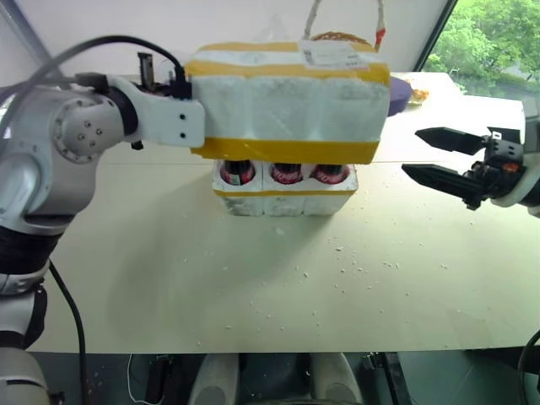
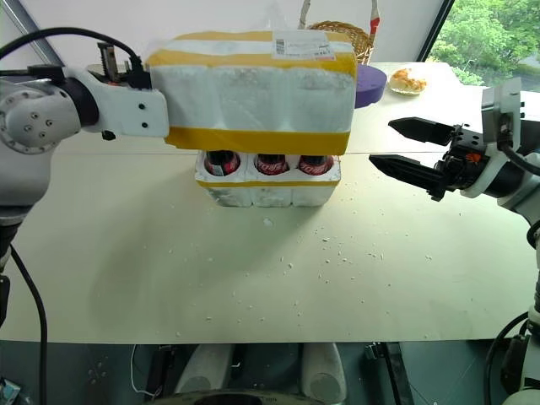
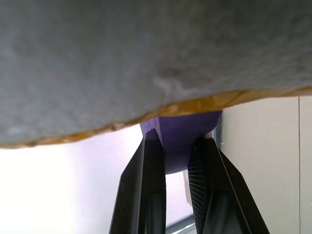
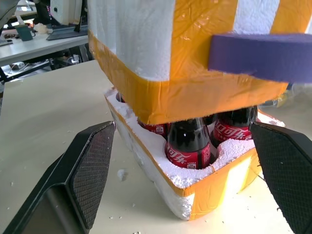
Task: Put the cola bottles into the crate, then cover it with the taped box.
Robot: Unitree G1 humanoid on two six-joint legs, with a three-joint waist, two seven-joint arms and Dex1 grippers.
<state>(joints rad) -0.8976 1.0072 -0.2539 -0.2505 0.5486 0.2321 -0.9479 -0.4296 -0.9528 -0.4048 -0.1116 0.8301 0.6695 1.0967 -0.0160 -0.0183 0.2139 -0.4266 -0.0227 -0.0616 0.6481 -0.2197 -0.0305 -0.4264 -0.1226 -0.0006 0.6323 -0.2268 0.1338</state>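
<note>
From the head camera, we're seeing the left tool [image 1: 187, 84] holding the taped box [image 1: 287, 101] by its left end, clenched on it, though the fingers themselves are tucked behind the foam. The box is hanging just above the crate [image 1: 283, 192], which is sitting on the table [image 1: 253, 278]. The cola bottles [image 1: 286, 173] are standing in the crate's wells, and their red labels are peeking out in the gap under the box's lower yellow band. We can't tell if the box is touching the bottle tops. The right tool [image 1: 426, 153] is sitting off to the right of the crate, well apart from it, fingers spread wide and holding nothing. Behind the box, a wicker basket [image 2: 344, 34] is showing, with white foam crumbs [image 1: 354, 261] scattered over the table.

In the left wrist view, the box's rough white foam [image 3: 146, 63] is looming right over the two black fingers [image 3: 146, 190], which are standing close together with the box's purple handle between them.

In the right wrist view, we're looking between the spread fingers [image 4: 92, 170] at the corner of the crate [image 4: 195, 195], with bottles [image 4: 187, 144] seated in the wells and the box's yellow-taped edge [image 4: 185, 97] hovering over their necks.
</note>
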